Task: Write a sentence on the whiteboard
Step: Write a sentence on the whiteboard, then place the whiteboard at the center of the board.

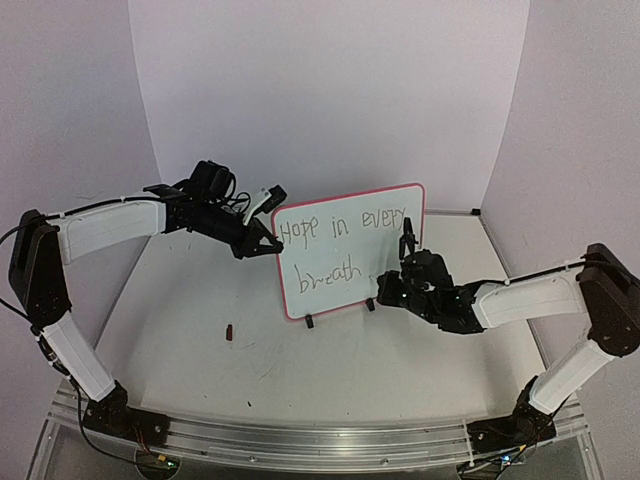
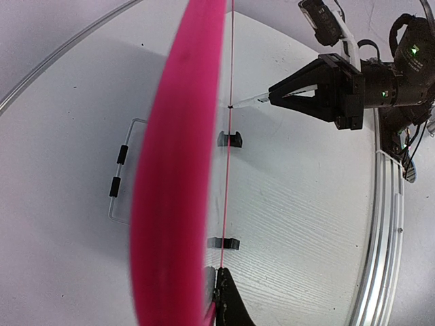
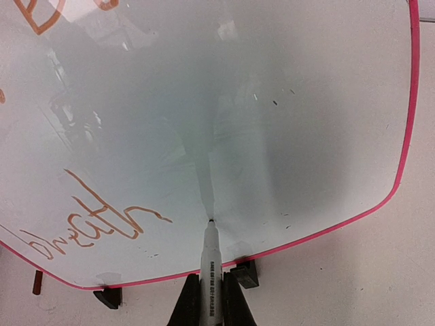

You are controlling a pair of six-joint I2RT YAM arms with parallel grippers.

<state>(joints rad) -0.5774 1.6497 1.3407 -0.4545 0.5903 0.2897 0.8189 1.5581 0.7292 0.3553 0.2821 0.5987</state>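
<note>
white table (image 1: 180, 340), lilac walls (image 1: 330, 90); left gripper (image 1: 272, 246) clamps the whiteboard (image 1: 345, 258), right gripper (image 1: 406, 248) grips a marker (image 3: 211, 261).

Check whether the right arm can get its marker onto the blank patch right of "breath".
Probably yes: the marker in the right fingers has its tip at the whiteboard just right of "breath", nothing between them. The left fingers hold the opposite edge, clear of that patch.
</note>
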